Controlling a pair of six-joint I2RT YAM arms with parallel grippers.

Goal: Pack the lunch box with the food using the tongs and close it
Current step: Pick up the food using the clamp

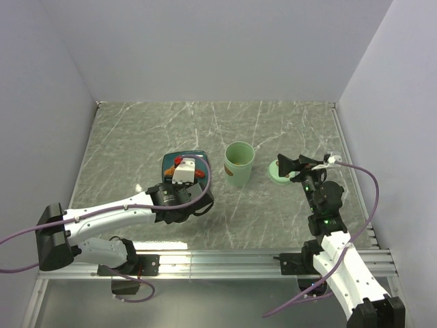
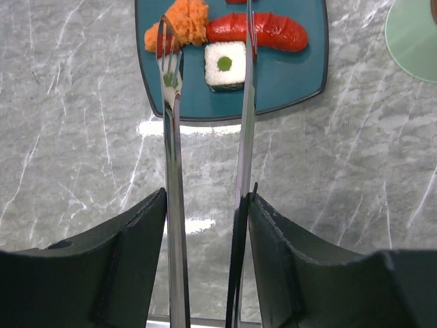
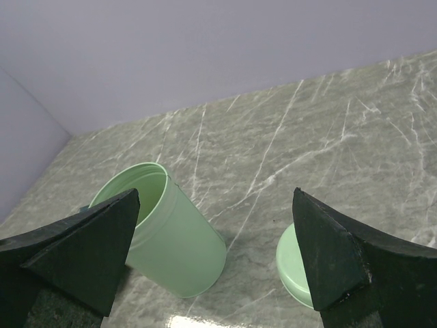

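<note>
The work surface is a table (image 1: 136, 130) with a grey-green marble pattern crossed by white veins. It is enclosed by a plain, matte, pale lavender-grey back wall (image 1: 218, 48), left wall (image 1: 34, 137) and right wall (image 1: 399, 102). An aluminium rail (image 1: 225, 263) runs along the near edge of the table, and light produces bright glare patches (image 2: 147, 128) on the glossy surface.

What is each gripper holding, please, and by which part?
Left gripper holds the tongs, pinched across both arms well behind the tips; right gripper is open, holding nothing.
</note>
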